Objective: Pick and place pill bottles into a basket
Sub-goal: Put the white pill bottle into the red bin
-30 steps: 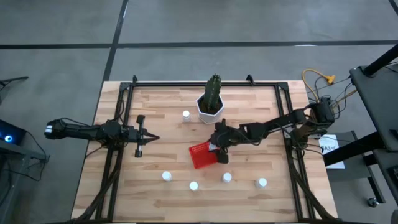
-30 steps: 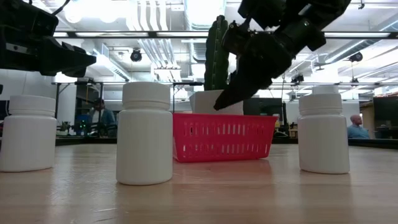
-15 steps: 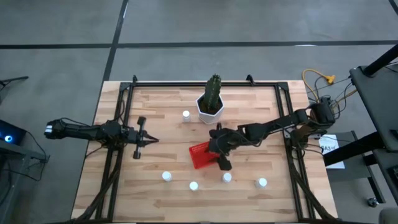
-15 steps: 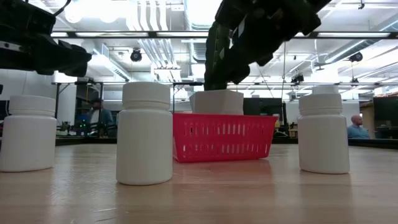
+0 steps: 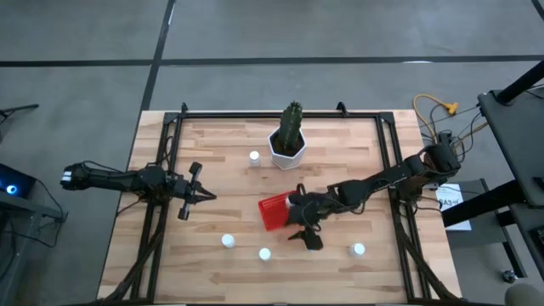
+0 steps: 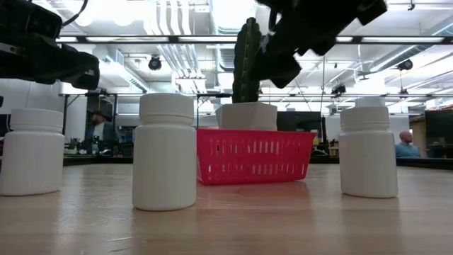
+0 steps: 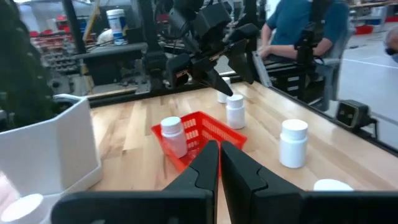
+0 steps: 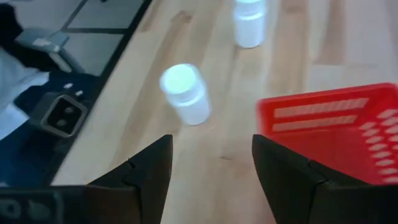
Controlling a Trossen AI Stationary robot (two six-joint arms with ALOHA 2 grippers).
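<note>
The red basket (image 5: pixel 272 212) sits mid-table, and it also shows in the low view (image 6: pixel 255 156). One white pill bottle (image 7: pixel 172 134) stands at its far corner, seemingly inside. Other bottles stand on the table: one beside the pot (image 5: pixel 254 156) and three along the near side (image 5: pixel 228 240) (image 5: pixel 264 253) (image 5: pixel 358 250). Another bottle (image 6: pixel 368 151) is hidden under my right arm in the high view. My right gripper (image 5: pixel 304 238) (image 8: pixel 211 180) is open and empty, above the table just near-side of the basket. My left gripper (image 5: pixel 212 197) (image 7: pixel 219 155) is shut and empty at the left.
A white hexagonal pot with a green cactus (image 5: pixel 289 140) stands at the far middle, behind the basket. Black frame rails (image 5: pixel 161 212) run along the table's left and right sides. People show in the room beyond the table (image 7: pixel 298 25).
My right gripper has left the basket, risen, and gone toward the table's near edge, over the near row of bottles. My left gripper has turned a little about its own axis. The basket and the bottles on the table have kept their places.
</note>
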